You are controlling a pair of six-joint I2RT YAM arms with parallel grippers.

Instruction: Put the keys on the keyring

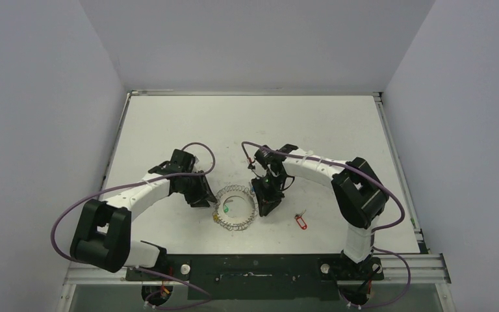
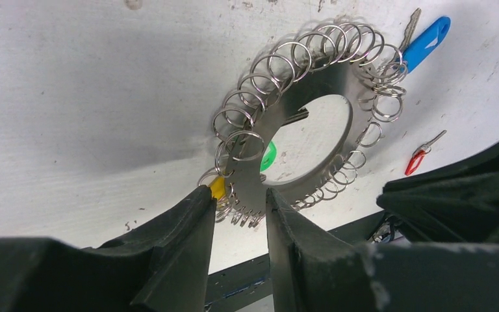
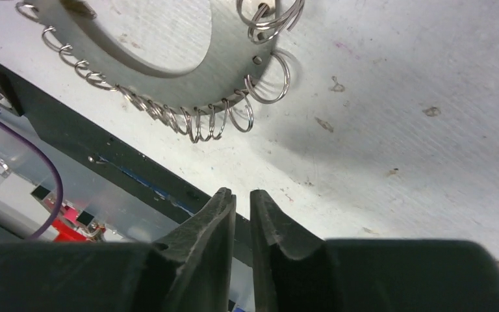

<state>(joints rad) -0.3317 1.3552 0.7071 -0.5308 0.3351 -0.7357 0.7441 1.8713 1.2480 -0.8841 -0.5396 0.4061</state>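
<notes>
The keyring lies on the table between my two grippers, a flat grey plate edged with wire loops. A blue-tagged key rests at its far rim, touching the loops. Apart from the ring, the red-tagged key lies on the table to its right. My left gripper is open, its tips on either side of a stretch of the ring's near rim. My right gripper is shut with nothing in it, just off the keyring's looped edge.
A green tag shows through the ring's central hole, and a yellow tag sits by my left fingertip. The black mounting rail runs along the near table edge. White walls enclose the table.
</notes>
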